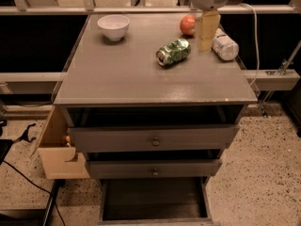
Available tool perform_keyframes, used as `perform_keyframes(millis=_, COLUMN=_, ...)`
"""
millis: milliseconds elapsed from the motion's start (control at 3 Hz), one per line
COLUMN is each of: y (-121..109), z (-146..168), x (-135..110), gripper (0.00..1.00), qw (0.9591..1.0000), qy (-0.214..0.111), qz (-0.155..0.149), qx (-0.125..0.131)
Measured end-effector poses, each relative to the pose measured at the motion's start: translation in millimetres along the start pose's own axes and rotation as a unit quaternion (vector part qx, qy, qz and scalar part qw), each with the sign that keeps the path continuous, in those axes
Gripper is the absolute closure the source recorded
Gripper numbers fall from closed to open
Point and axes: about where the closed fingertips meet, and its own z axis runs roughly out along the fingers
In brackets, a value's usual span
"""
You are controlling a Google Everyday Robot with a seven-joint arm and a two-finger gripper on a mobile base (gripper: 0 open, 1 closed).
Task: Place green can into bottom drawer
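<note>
Pincer (207, 45) position: it is seen at the rear right of the table (131, 79), hanging downward from the pale arm housing at the top edge of the view. In the picture it is located between the red fruit (187, 25) and the white bottle (225, 45), just to the right of the green can (173, 52) and apart from it. Whether the pincer is spread or pressed together cannot be told.

The green can is laid on its side on the table top, right of centre, with one silver end turned toward the front left. The bottle is also laid on its side near the right edge. A white bowl (113, 26) is set upright at the rear left, well apart from the can.

Three grey drawers are stacked below the table top. The upper drawer (155, 138) and the middle drawer (154, 168) are each fitted with a small round knob. The bottom drawer (154, 199) is pulled out toward the camera, and its dark interior is exposed. A light wooden box (59, 149) is placed against the left side of the cabinet on the speckled floor (263, 173).
</note>
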Motion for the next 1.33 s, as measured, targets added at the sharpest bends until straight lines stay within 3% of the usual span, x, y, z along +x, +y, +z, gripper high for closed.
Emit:
perform_keyframes(millis=667, y=-22.4, z=40.2, x=20.4, gripper=0.0, qw=0.9991, qy=0.006, qz=-0.04, qx=-0.011)
perform_keyframes(millis=1333, y=-35.1, z=91.8, x=39.3, gripper=0.0, qw=0.9983, qy=-0.05, qz=-0.021, qx=-0.019)
